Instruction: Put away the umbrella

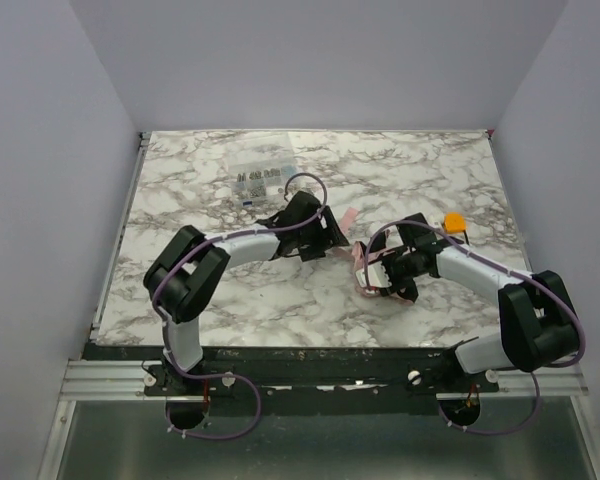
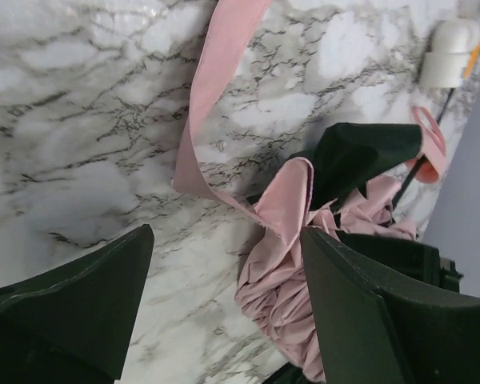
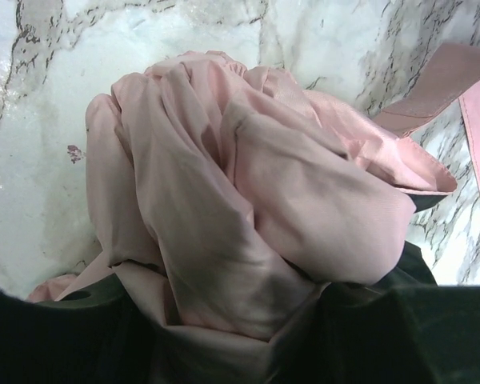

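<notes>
The umbrella (image 1: 364, 262) is a crumpled pale pink bundle lying mid-table between the two grippers. In the right wrist view its folded fabric (image 3: 240, 176) fills the space between the dark fingers (image 3: 56, 336), and my right gripper (image 3: 240, 312) is shut on it. My left gripper (image 2: 224, 240) is open just left of the bundle (image 2: 280, 280), which lies partly behind its right finger (image 2: 384, 312). The pink strap (image 2: 212, 88) trails flat across the marble, away from the bundle. In the top view my left gripper (image 1: 318, 235) and right gripper (image 1: 385, 272) face each other closely.
A clear plastic compartment box (image 1: 260, 177) sits at the back, left of centre. A small orange object (image 1: 454, 221) lies behind the right arm; it shows as a white-and-orange piece (image 2: 452, 52) in the left wrist view. The marble table (image 1: 220, 300) is walled on three sides.
</notes>
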